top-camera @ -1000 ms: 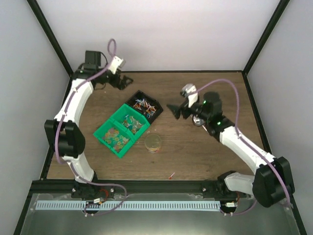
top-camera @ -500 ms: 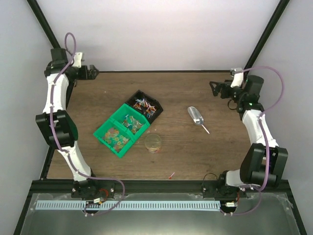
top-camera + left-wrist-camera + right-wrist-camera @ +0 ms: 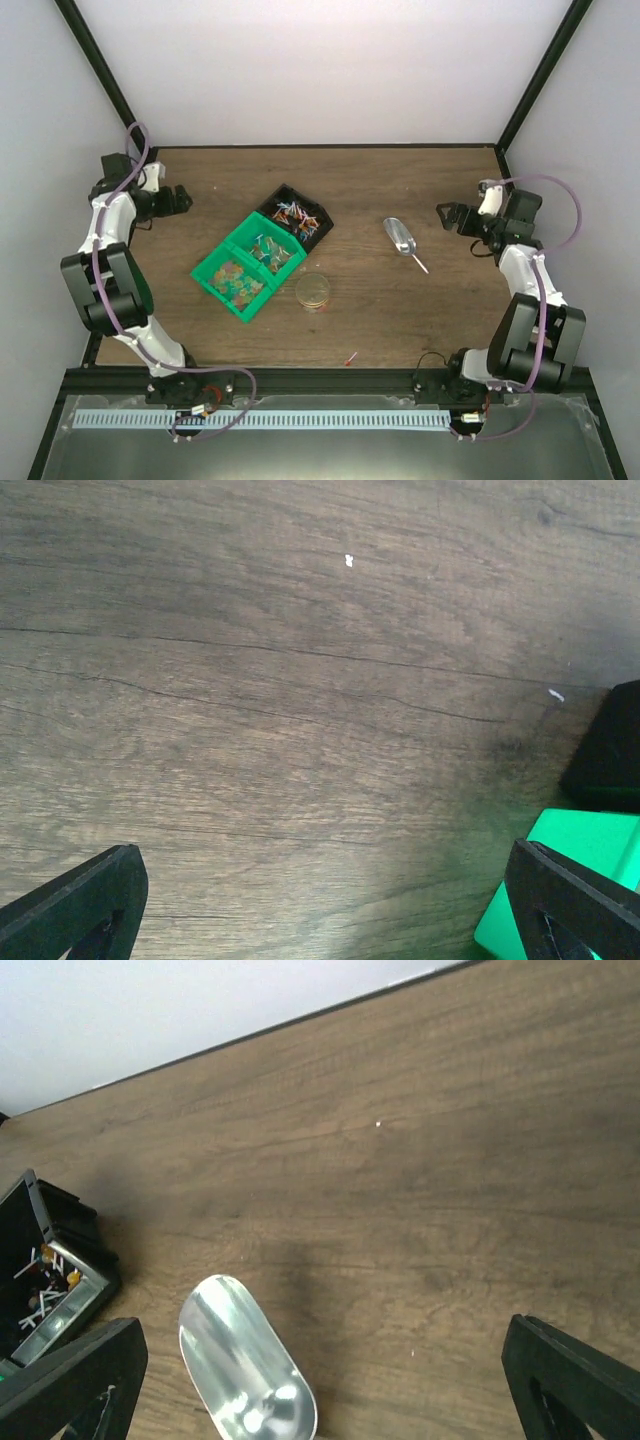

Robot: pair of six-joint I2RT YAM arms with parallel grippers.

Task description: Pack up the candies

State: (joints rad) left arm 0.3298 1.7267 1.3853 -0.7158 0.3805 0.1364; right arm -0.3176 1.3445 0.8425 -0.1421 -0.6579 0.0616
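The candies lie in a black tray (image 3: 295, 213) and in a two-compartment green tray (image 3: 212, 272): mixed colours in the far compartment (image 3: 266, 250), orange and green ones in the near compartment (image 3: 236, 285). One stray candy (image 3: 350, 357) lies near the table's front edge. My left gripper (image 3: 180, 197) is open and empty at the far left, well clear of the trays. My right gripper (image 3: 447, 215) is open and empty at the right, a little right of the silver scoop (image 3: 400, 237). In the right wrist view the scoop (image 3: 245, 1360) lies empty between my fingers' line, with candies (image 3: 40, 1300) at the left edge.
A round gold lid or jar (image 3: 314, 291) stands just right of the green tray. In the left wrist view the green tray's corner (image 3: 570, 880) and the black tray's corner (image 3: 610, 750) show at the right. Walls enclose the table on three sides.
Both arms have swung away from the trays to the table's sides. The scoop, near my right gripper a second ago, now lies free on the table.
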